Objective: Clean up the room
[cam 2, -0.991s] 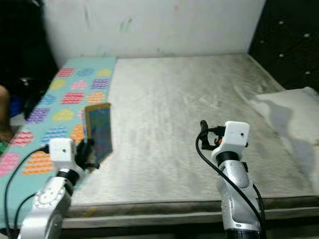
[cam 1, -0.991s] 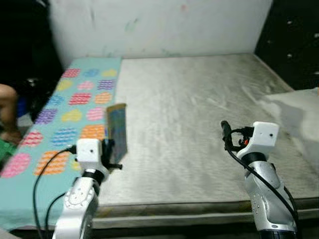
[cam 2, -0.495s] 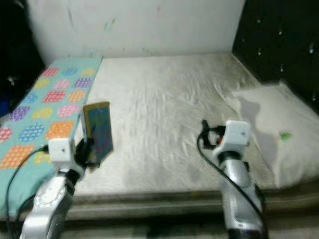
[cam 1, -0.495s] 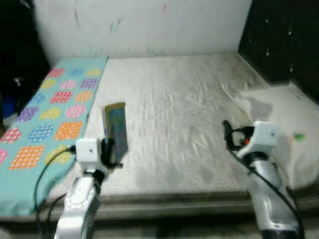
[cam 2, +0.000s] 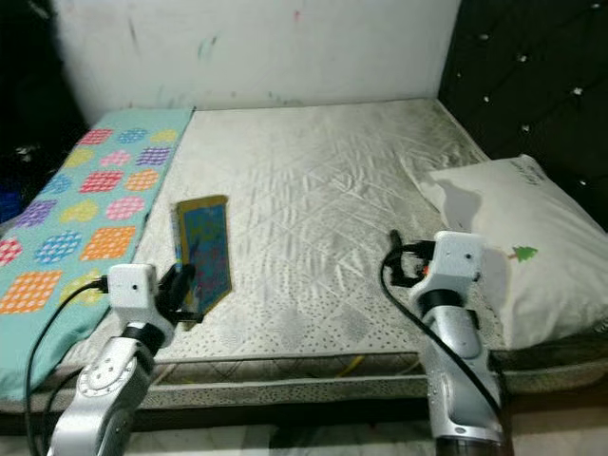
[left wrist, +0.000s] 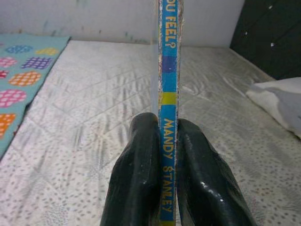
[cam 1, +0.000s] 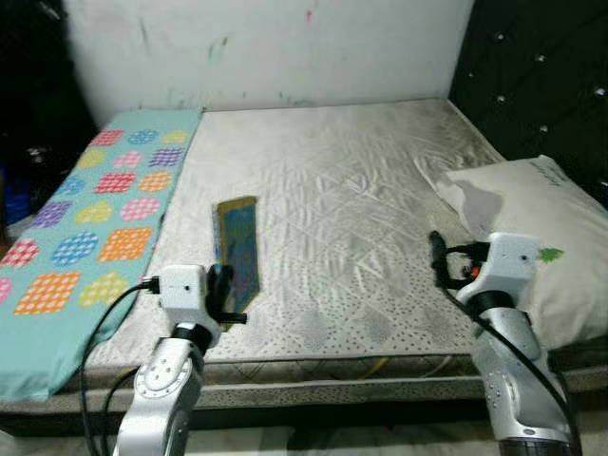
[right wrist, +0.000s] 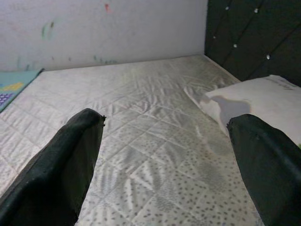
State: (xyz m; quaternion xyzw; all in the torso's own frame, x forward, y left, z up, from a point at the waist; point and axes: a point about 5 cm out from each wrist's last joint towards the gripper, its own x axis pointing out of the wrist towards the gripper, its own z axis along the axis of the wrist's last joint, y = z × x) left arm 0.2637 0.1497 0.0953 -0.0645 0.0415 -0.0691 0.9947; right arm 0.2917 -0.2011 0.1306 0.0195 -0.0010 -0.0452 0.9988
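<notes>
One book [left wrist: 168, 94] (upright) pinched in left hand [left wrist: 165, 188].

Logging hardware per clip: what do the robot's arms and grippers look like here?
Both arms are silver, jointed tubes ending in white boxy wrist modules, with black cables looping alongside. The left gripper and right gripper each have two long, rounded black fingers. The right wrist shows a small red-orange detail.

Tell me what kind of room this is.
Most likely a bedroom: a bare quilted mattress fills the middle, a pillow lies against a dark tufted headboard, and a patterned mat lies along one side.
</notes>
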